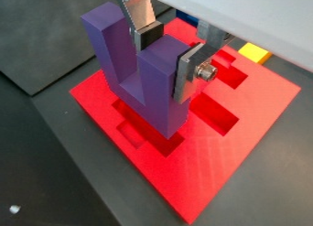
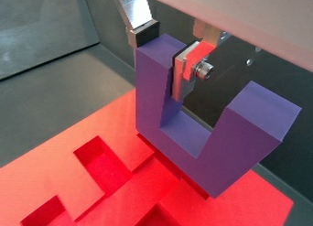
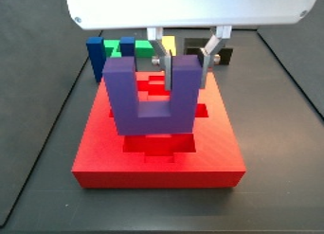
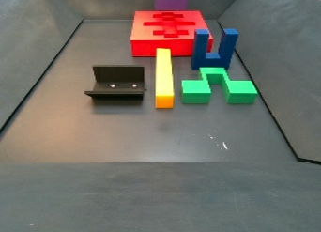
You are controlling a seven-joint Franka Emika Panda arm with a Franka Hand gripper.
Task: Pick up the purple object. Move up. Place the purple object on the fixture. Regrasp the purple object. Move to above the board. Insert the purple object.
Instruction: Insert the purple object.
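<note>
Gripper (image 1: pixel 169 48) fingers, flat silver plates with dark pads, are clamping one upright prong of the small matte purple U-shaped plastic block (image 1: pixel 145 72), one plate on each face of that prong; in a wrist view the gripper (image 2: pixel 169 47) is pinching the prong near its top. The wrist is pointing straight down, with the white housing above filling the upper edge of a side view, where the gripper (image 3: pixel 185 50) is gripping the right-hand prong of the purple block (image 3: pixel 152 90). The block is hanging with its prongs up and its base down (the second prong standing free) over the large flat red rectangular board (image 3: pixel 218 143); its base is held above a darker recessed cutout, though how high cannot be told. In both wrist views the red board (image 2: pixel 73 188) is spreading out directly beneath the block.

Farther out, a side view is showing the black L-shaped fixture (image 4: pixel 116 84) standing on the dark floor, well apart from the board (image 4: pixel 141 31), with a long yellow bar (image 4: pixel 163 76) just beside it, then a blue upright block (image 4: pixel 216 50) and a green block (image 4: pixel 216 86) beyond the bar.
</note>
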